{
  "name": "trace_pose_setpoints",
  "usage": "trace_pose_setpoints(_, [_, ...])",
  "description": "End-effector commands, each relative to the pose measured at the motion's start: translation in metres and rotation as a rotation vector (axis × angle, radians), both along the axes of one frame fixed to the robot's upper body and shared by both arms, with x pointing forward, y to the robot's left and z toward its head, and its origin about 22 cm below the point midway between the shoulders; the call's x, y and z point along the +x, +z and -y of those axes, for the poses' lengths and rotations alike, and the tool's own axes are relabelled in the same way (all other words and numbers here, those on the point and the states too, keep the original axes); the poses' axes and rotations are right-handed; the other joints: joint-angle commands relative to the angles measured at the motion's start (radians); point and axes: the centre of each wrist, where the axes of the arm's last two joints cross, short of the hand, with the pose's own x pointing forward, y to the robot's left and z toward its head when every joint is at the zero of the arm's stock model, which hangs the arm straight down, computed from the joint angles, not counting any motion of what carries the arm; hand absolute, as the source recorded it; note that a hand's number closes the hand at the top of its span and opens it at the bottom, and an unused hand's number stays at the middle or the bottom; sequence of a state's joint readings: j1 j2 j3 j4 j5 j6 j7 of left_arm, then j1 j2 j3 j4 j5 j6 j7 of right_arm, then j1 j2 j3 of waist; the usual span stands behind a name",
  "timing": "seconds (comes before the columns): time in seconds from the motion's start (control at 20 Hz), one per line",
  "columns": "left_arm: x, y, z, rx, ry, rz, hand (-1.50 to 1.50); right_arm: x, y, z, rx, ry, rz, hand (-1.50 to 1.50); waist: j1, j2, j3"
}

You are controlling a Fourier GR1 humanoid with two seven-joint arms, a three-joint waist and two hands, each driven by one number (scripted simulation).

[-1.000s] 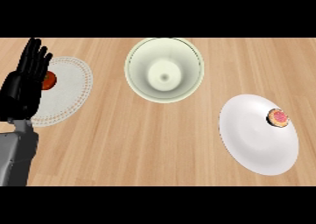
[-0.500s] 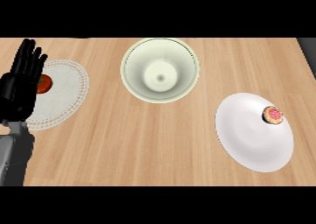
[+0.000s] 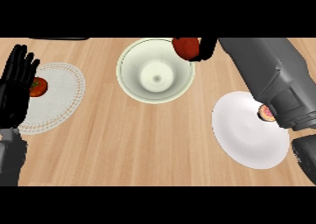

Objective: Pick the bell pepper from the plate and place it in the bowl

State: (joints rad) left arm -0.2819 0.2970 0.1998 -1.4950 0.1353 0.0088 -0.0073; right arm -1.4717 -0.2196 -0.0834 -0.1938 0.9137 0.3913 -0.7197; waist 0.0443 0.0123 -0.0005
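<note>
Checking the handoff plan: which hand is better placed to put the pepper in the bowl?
Right. The right hand holds the bell pepper at the bowl rim; the left hand rests open at the left edge.

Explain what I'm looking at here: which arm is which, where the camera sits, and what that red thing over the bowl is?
The camera looks steeply down from the robot's head at a wooden counter. The grey forearms entering from below are the robot's own, and each ends in a black hand. At the view's left, the left hand rests open, fingers up, over a lacy plate with a red-orange item on it. The right forearm reaches across a white plate, which carries a small pinkish item. The right hand, mostly hidden, holds a red object, apparently the bell pepper, above the far rim of the pale green bowl. It has not been let go yet.
</note>
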Motion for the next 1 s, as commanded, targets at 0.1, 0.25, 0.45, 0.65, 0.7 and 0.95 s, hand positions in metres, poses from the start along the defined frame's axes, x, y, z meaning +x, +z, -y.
trace_pose_setpoints(0.1, [-0.002, -0.008, -0.001, -0.013, 0.013, 0.001, 0.00, -0.008, -0.040, -0.031, -0.073, -0.019, 0.045, 1.50, 0.001, 0.005, 0.000])
trace_pose_setpoints(0.25, [-0.008, -0.010, -0.011, 0.001, 0.001, 0.013, 0.00, -0.014, -0.072, -0.035, -0.091, -0.131, -0.033, 1.50, 0.005, 0.005, 0.000])
trace_pose_setpoints(0.45, [0.004, 0.011, 0.010, -0.008, -0.005, 0.022, 0.00, -0.021, -0.095, -0.045, -0.062, -0.154, -0.159, -1.50, 0.025, 0.015, 0.001])
trace_pose_setpoints(0.65, [0.001, 0.003, 0.002, 0.016, -0.018, 0.012, 0.00, -0.022, -0.101, -0.043, 0.108, -0.135, -0.285, -1.50, 0.023, 0.015, 0.001])
trace_pose_setpoints(0.7, [-0.001, 0.005, 0.000, 0.009, -0.031, 0.019, 0.00, -0.026, -0.114, -0.043, 0.160, -0.159, -0.306, -1.50, 0.035, 0.019, 0.001])
trace_pose_setpoints(0.95, [0.000, 0.002, 0.002, -0.008, -0.022, 0.022, 0.00, -0.022, -0.102, -0.040, 0.393, -0.212, -0.271, -1.50, 0.027, 0.017, 0.001])
